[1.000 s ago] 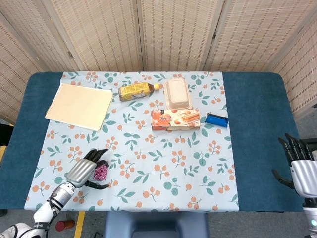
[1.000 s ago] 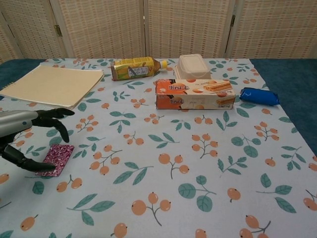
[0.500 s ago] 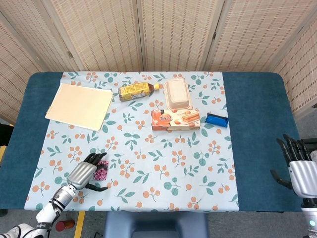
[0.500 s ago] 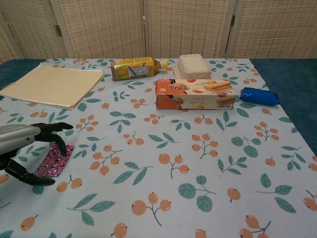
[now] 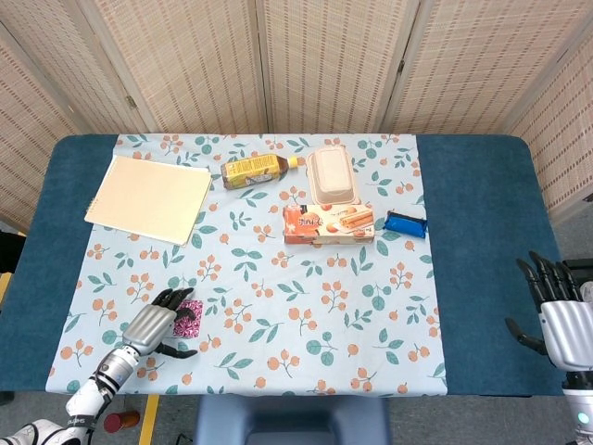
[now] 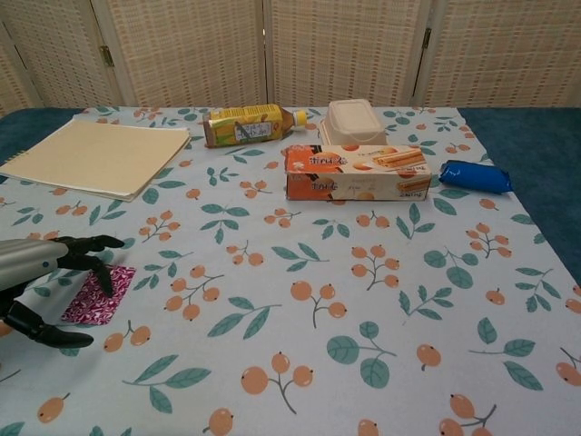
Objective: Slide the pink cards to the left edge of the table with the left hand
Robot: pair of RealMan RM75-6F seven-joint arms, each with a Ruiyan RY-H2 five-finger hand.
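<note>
With spread fingers arched over the pink cards (image 6: pixel 95 295) and gripping nothing, the left hand (image 5: pixel 156 322) should press flat and drag them steadily left.

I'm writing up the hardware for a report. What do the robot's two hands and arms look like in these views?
Both match: the left hand and right hand each have a silver-grey metallic back with slim black jointed fingers. The left forearm is silver with dark segment rings, turning white lower down. Only a short grey wrist shows below the right hand. Dark cables show by the left arm's lower end, but no readable markings are visible.
</note>
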